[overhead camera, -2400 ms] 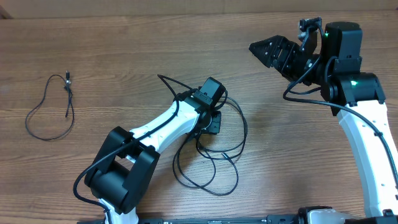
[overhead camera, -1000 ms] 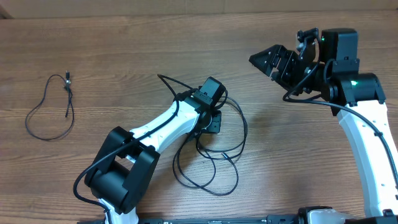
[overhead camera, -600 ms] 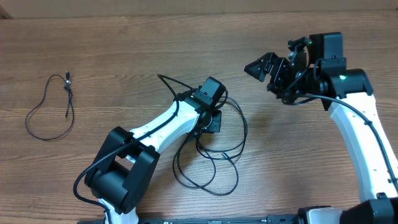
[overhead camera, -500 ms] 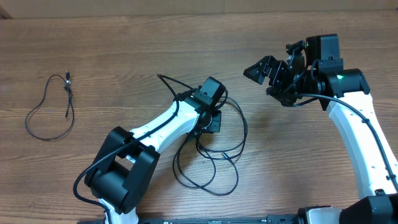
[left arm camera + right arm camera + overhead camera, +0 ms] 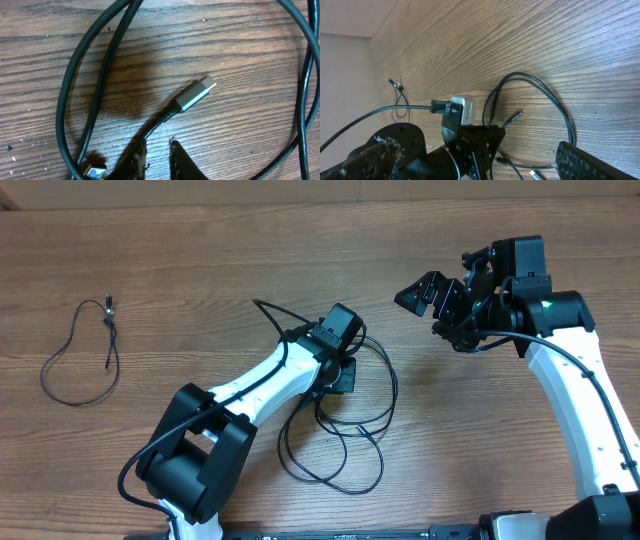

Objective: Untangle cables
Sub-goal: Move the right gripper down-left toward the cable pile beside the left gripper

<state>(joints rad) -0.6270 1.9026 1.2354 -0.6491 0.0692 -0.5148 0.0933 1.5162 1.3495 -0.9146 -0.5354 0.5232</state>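
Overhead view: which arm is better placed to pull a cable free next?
Left: the left gripper sits in the tangle, nearly closed beside the plug-end cable; the right gripper hangs open, apart.

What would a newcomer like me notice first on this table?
Probably the tangled cables, black loops heaped mid-table, with the left tool down among them, nearly closed beside a silver-plugged cable. At upper right, the right tool hangs wide open above the wood. One lone cable lies looped at far left.
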